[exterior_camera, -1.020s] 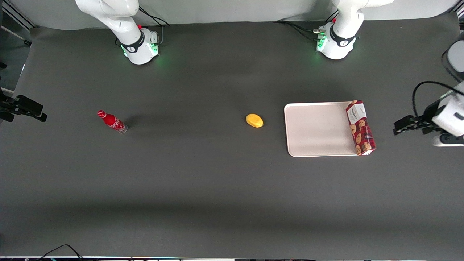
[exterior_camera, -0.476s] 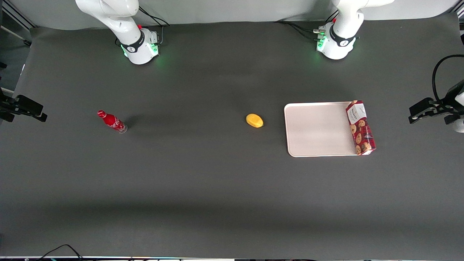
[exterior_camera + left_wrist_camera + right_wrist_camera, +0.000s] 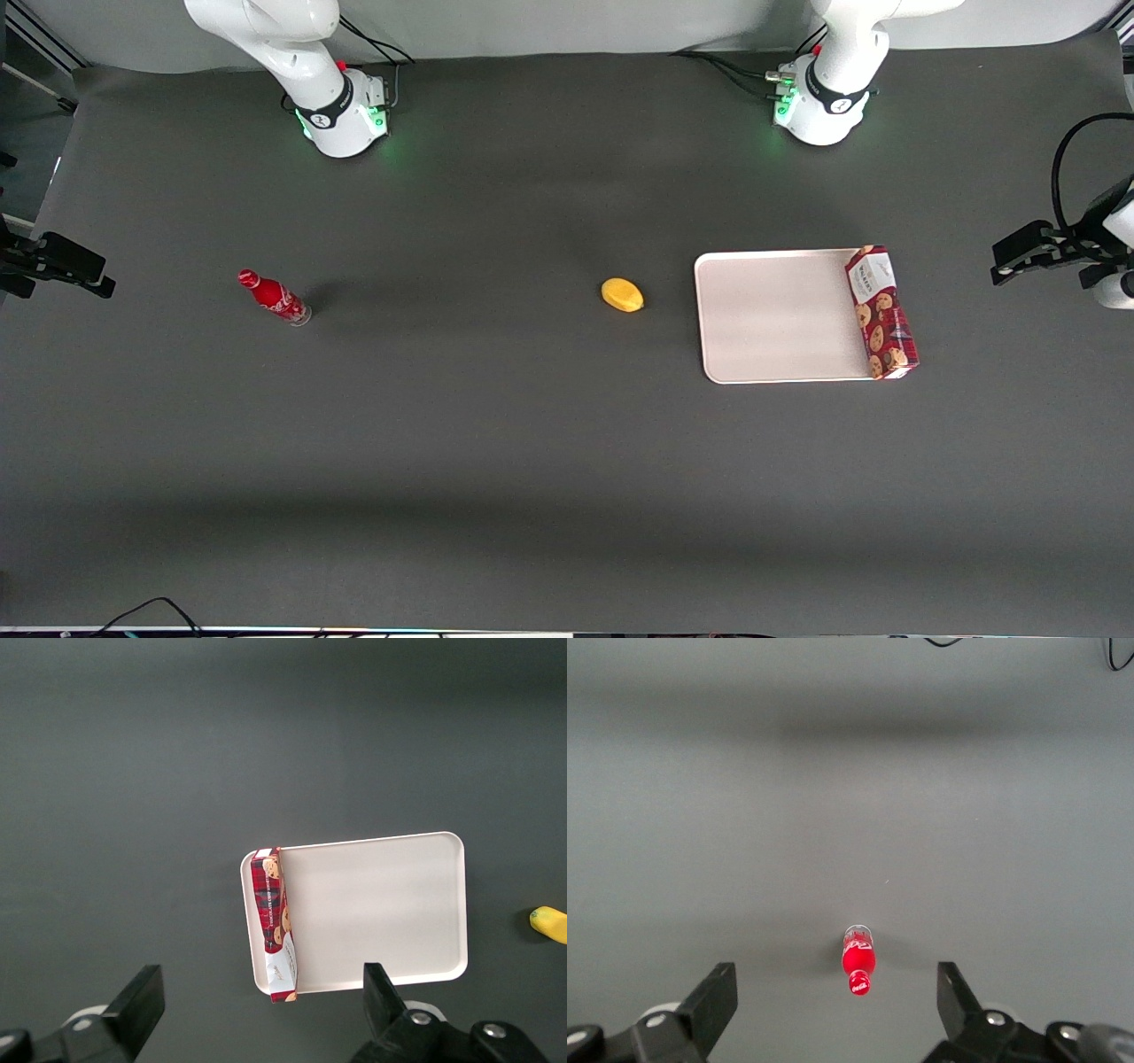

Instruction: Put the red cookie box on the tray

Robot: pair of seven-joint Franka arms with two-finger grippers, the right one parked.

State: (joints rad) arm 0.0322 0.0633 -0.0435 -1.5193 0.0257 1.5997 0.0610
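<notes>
High above the dark tabletop [image 3: 496,443], at the working arm's end, the pincer [image 3: 1019,257] hung with its fingers [image 3: 142,1005] spread wide apart, holding nothing. Well apart from it, toward the parked arm's end, the box [image 3: 881,312] lay along the tray's [image 3: 771,315] short edge nearest the pincer, resting on that rim and partly overhanging it. Farther still from the pincer sat a small yellow object [image 3: 622,295], and farthest a red bottle [image 3: 274,298].
</notes>
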